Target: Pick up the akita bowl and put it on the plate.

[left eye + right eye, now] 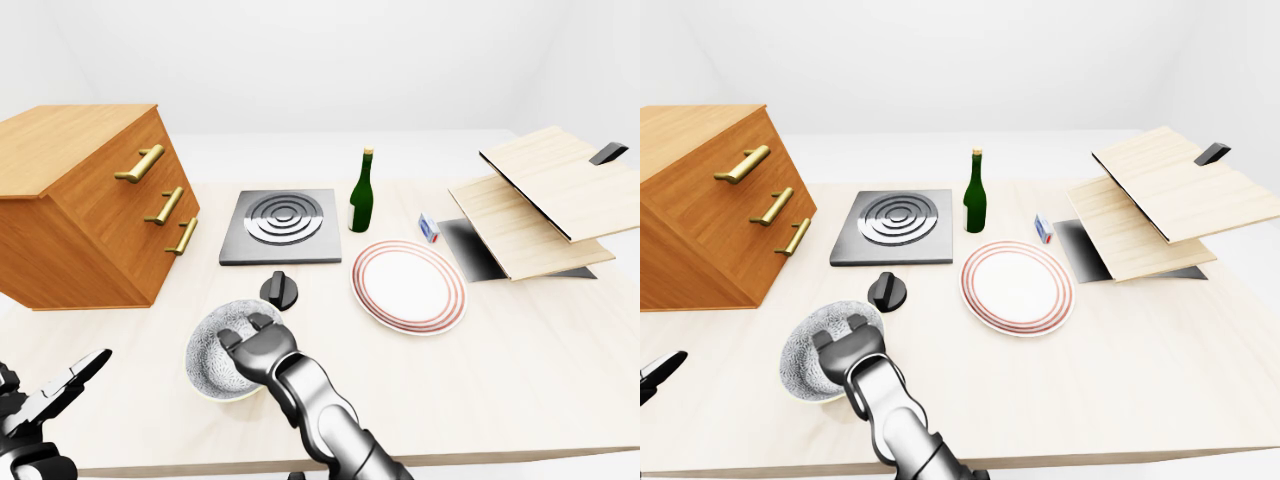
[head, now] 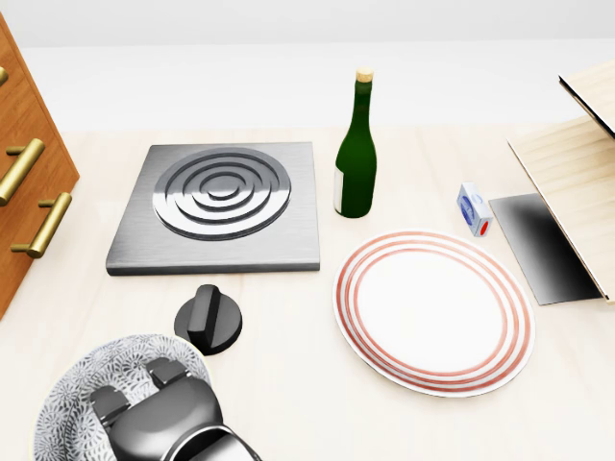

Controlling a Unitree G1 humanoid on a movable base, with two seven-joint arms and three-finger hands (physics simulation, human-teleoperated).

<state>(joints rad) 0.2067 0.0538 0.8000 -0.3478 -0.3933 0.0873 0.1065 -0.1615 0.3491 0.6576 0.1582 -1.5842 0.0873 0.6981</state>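
The akita bowl [image 1: 208,352], white with a grey speckled pattern, sits on the table at the lower left of the left-eye view. My right hand [image 1: 252,334] comes up from the bottom edge, and its dark fingers [image 2: 163,376] hook over the bowl's near right rim. The thumb is hidden, so the grip is unclear. The plate [image 1: 408,287], white with red rings, lies flat to the right of the bowl with nothing on it. My left hand [image 1: 55,392] hovers at the bottom left, fingers spread, away from the bowl.
A black knob [image 1: 279,290] lies between bowl and plate. Above them are a grey stove plate [image 1: 282,226], a green bottle [image 1: 362,195] and a small box [image 1: 428,227]. A wooden drawer cabinet [image 1: 90,205] stands left; stacked wooden boards [image 1: 540,200] lie right.
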